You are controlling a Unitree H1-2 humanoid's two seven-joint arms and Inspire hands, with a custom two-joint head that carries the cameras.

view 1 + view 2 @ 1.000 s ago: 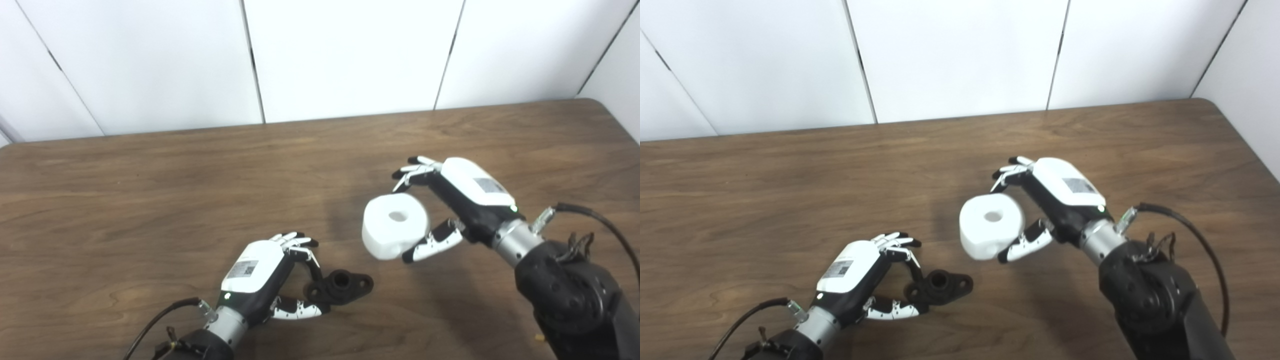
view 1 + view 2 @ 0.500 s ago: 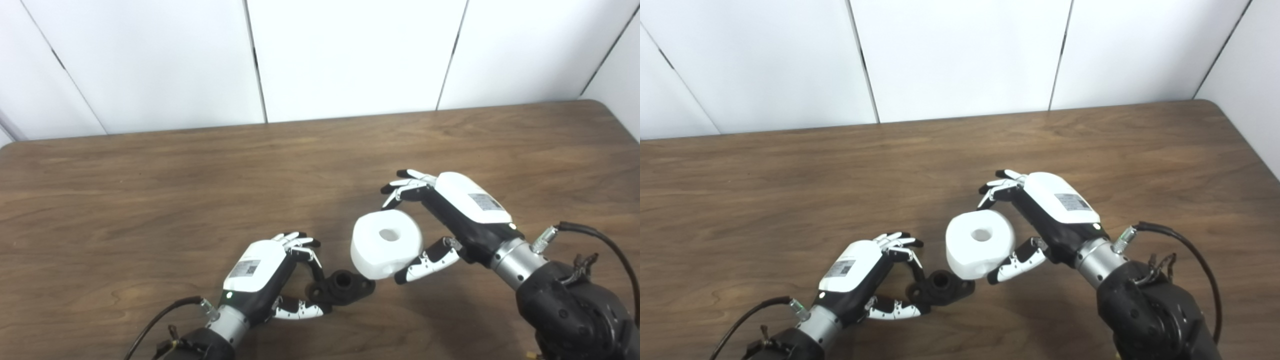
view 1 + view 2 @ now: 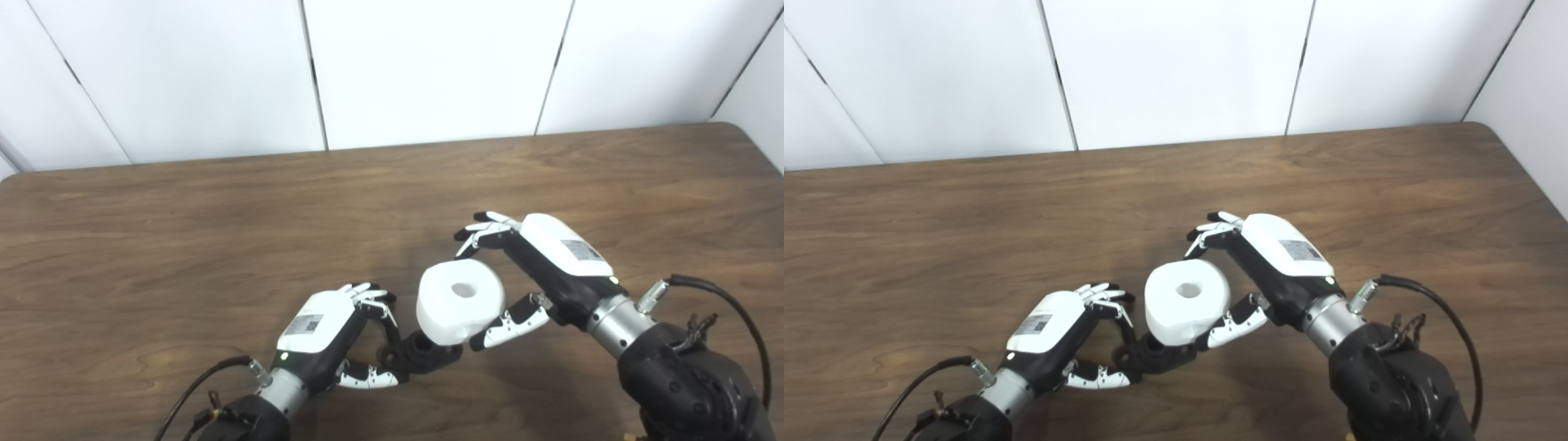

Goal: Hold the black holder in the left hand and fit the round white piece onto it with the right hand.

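The black holder (image 3: pixel 419 356) lies low near the table's front, with my left hand (image 3: pixel 331 334) shut on its left end between fingers and thumb. The round white piece (image 3: pixel 460 300), a thick ring with a central hole, hangs just above and slightly right of the holder. My right hand (image 3: pixel 539 269) is shut on the white piece, fingers at its far side and thumb under its near right edge. In the right eye view the white piece (image 3: pixel 1185 300) covers the holder's (image 3: pixel 1151 358) right part.
The brown wooden table (image 3: pixel 184 245) stretches wide around both hands. White wall panels (image 3: pixel 429 67) stand behind its far edge. A black cable (image 3: pixel 723 294) loops off my right forearm, and another cable (image 3: pixel 196 386) trails off my left wrist.
My right hand has carried the white piece leftward and down, from well right of the holder to just above it. My left hand has stayed on the holder.
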